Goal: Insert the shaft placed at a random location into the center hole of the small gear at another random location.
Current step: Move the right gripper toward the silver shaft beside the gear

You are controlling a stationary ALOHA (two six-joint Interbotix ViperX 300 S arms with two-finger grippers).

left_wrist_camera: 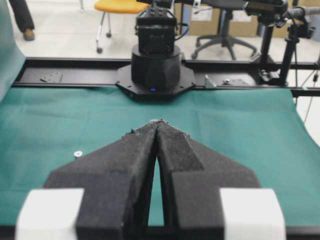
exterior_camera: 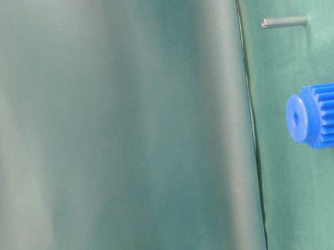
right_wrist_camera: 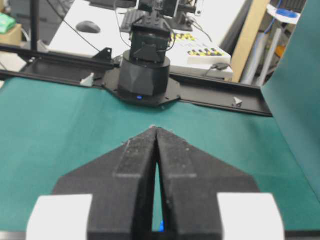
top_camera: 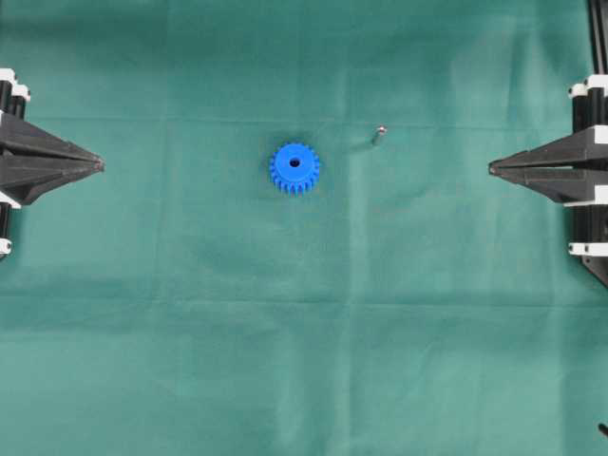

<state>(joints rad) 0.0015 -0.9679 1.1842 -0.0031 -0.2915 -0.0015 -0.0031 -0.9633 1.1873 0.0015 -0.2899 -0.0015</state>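
The small gear is a bright blue plastic toothed wheel lying flat on the green cloth near the middle, its raised round hub facing up and the center hole — small, round and dark — showing open through the middle. In the table-level view the hub stands proud of the ring of short teeth. The shaft — a thin silvery-grey metal pin, much smaller than the gear — stands upright on its end, apart from the gear toward the right arm's side.
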